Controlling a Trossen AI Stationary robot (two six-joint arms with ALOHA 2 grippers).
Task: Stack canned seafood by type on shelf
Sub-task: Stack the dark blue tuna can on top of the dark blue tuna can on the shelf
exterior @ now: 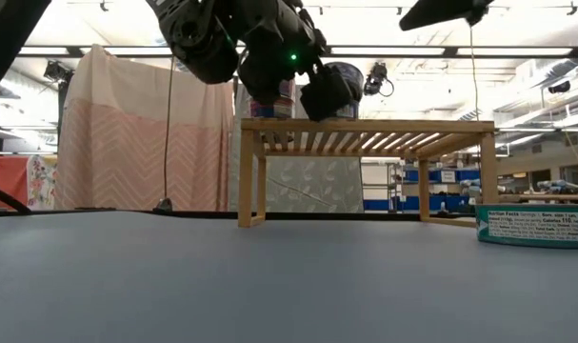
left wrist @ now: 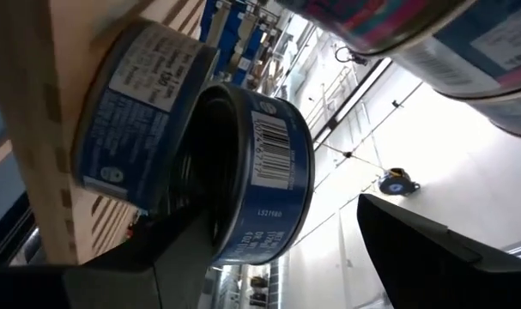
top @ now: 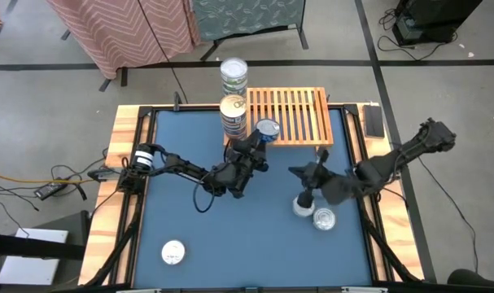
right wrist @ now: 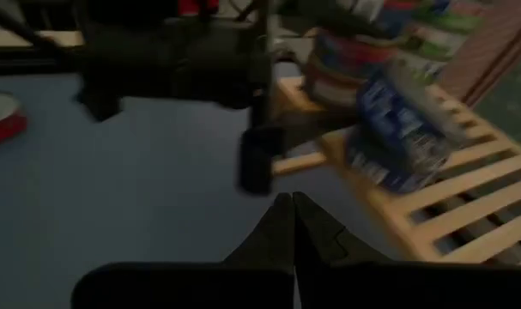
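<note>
The light-wood shelf (top: 299,114) stands at the table's far side. Two tall stacks of cans (top: 233,114) (top: 233,75) stand at its left end. Beside them, near the shelf's front edge, a blue-labelled can (left wrist: 260,172) lies above a second blue can (left wrist: 136,112) that sits on the slats. My left gripper (top: 259,146) is open at this pair, one finger (left wrist: 178,249) by the upper can's underside, the other (left wrist: 432,249) a gap away from its top. My right gripper (top: 299,171) hangs shut over the table in front of the shelf, holding nothing. My left gripper reaches level from the table's near side at the upper blue can. Its upper finger stands clear of the can. Whether the lower finger touches the can's underside (left wrist: 200,197), I cannot tell.
Two silver-topped cans (top: 303,206) (top: 324,218) lie on the blue mat at the right, under my right arm. Another can (top: 173,252) lies near the front left corner. In the low view a teal-labelled can (exterior: 534,227) sits on the table at the right.
</note>
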